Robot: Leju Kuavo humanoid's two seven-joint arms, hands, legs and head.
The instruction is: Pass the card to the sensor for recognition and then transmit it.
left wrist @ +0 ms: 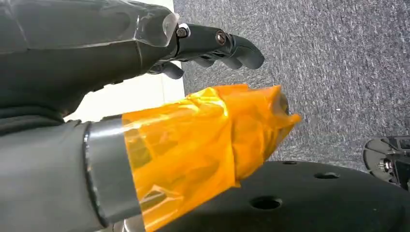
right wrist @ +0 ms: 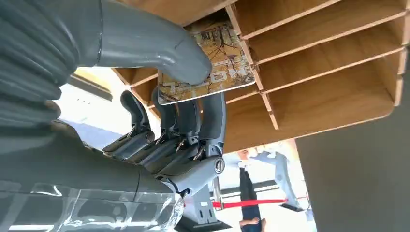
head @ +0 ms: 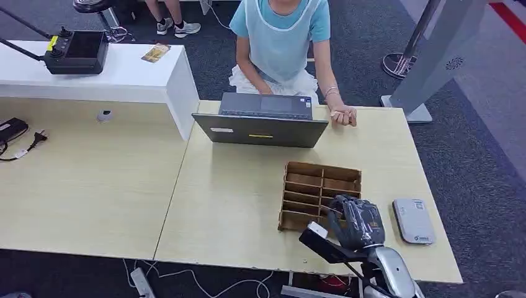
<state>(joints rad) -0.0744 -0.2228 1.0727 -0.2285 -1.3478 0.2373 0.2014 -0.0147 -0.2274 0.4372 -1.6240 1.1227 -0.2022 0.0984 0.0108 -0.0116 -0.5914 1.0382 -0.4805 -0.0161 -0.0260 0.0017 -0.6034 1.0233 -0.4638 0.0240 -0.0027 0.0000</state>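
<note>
My right hand (head: pixel 358 221) sits over the near right corner of the wooden slotted organizer (head: pixel 310 186) on the table. In the right wrist view its thumb and fingers (right wrist: pixel 203 123) pinch a brown patterned card (right wrist: pixel 227 63) standing in one of the organizer's slots (right wrist: pixel 309 53). A grey card sensor (head: pixel 413 220) lies flat just right of that hand. My left hand (left wrist: pixel 212 46) hangs over the carpet with fingers loosely curled, holding nothing; its thumb is wrapped in orange tape (left wrist: pixel 208 140).
A person sits behind the table, one hand (head: pixel 343 115) resting on its far edge beside an open laptop (head: pixel 260 121). A white counter (head: pixel 124 77) at the far left carries a black controller (head: pixel 77 53) and another card (head: pixel 156 53). A grey stand (head: pixel 428 68) rises at right.
</note>
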